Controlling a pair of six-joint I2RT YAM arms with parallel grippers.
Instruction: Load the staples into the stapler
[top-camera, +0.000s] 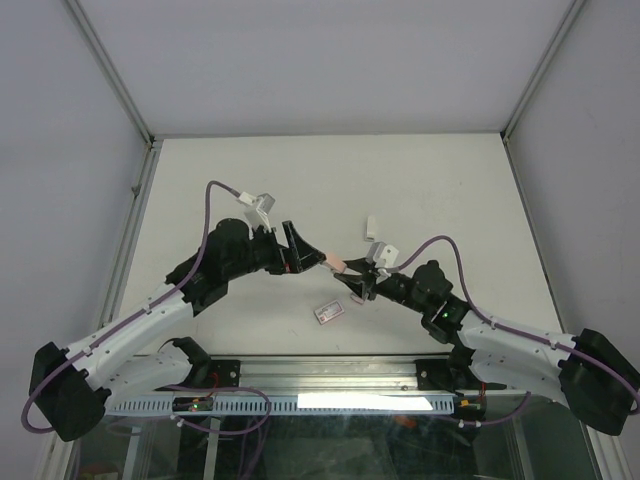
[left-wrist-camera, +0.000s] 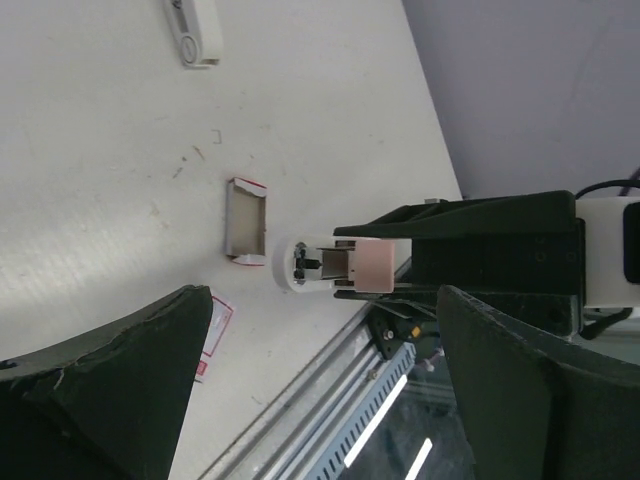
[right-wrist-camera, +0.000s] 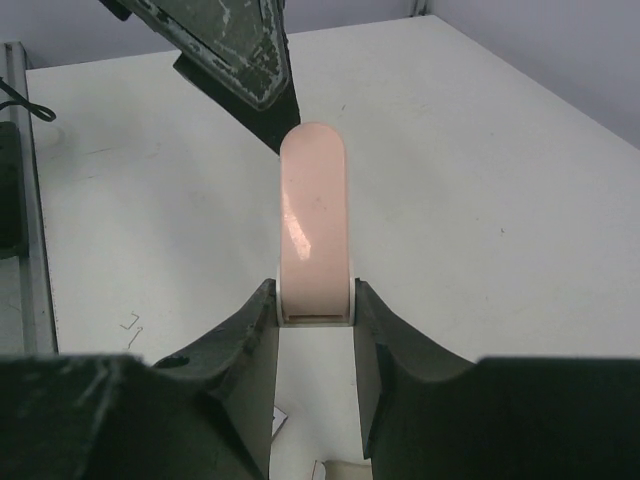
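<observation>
Looking down from the top camera, both arms meet over the middle of the white tabletop (top-camera: 250, 180). The right gripper (top-camera: 356, 280) is pinching the tiny pale pink and white plastic mini stapler (top-camera: 338, 264), with its nose aimed at the left gripper (top-camera: 308, 256) just beside it. A flat red-and-white cardboard box (top-camera: 328, 312) lies on the table near them, towards the arm bases. A small white plastic piece (top-camera: 371, 227) sits a bit further back.

Left wrist cam: its own two dark fingers (left-wrist-camera: 110, 380) are spread wide with nothing gripped. Straight ahead is the stapler, round white end towards the lens, clamped in the other arm's fingers. Next to it in the shot, on the table, lies a small grey-brown rectangular sleeve with red ends (left-wrist-camera: 246, 221).

Right wrist cam: the two fingers (right-wrist-camera: 245, 340) press on both sides of the stapler's rear, pink top facing up. Its rounded tip is right by one left finger. Honestly can't pick out the staple strip in any view.
</observation>
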